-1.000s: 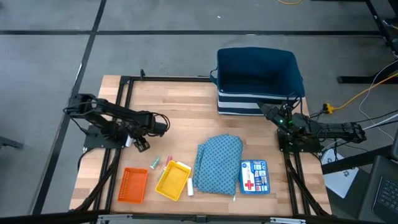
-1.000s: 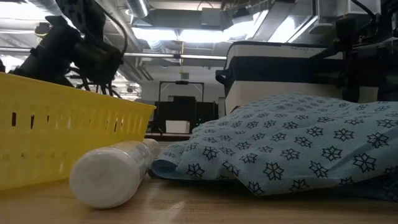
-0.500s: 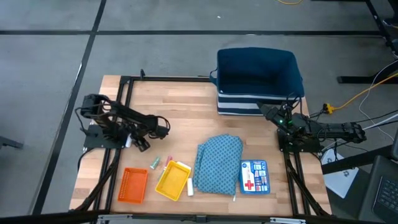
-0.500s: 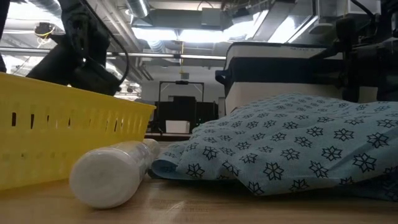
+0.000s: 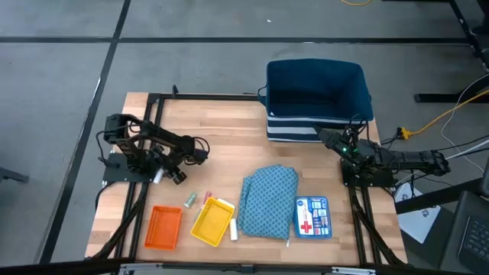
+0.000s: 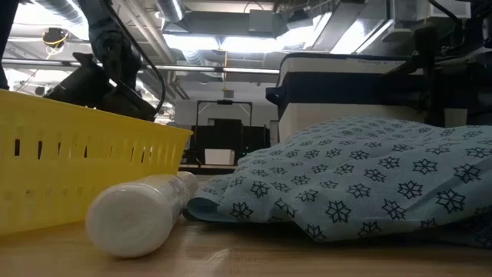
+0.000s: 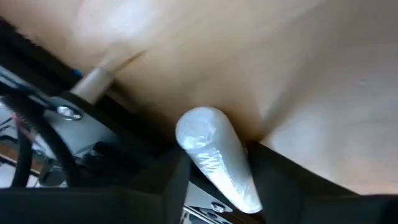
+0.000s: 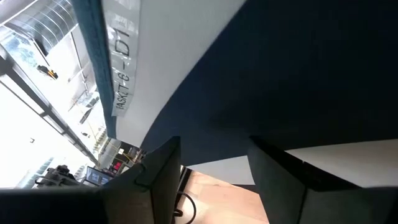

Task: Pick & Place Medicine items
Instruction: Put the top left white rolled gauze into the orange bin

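Note:
A white tube (image 7: 214, 155) lies at the table's left edge, and my left gripper (image 5: 170, 175) slants down over it with a finger on each side. A light-green bottle (image 5: 191, 200) and a pink stick (image 5: 205, 201) lie on the wood. Another white tube (image 5: 234, 228) rests on its side against the yellow basket (image 5: 212, 222); the low view shows this tube (image 6: 138, 211) up close. My right gripper (image 8: 214, 168) stands open and empty by the blue bin (image 5: 317, 92). My left gripper has the white tube between its two fingers, which meet the tube's long sides (image 7: 239, 168). The fingers slant down from above and run along the tube, not across it. Its rounded end (image 7: 198, 127) points at the wood; whether it is lifted I cannot tell.
An orange basket (image 5: 164, 227) stands near the front left. A blue patterned cloth (image 5: 267, 200) lies mid-table with a first-aid box (image 5: 312, 216) to its right and a thin white stick (image 5: 288, 243) at its near edge. Black frame rails (image 5: 145, 137) border the left side.
My left arm has folded lower, bringing its gripper down onto the white tube at the table's left edge. The right arm has kept still.

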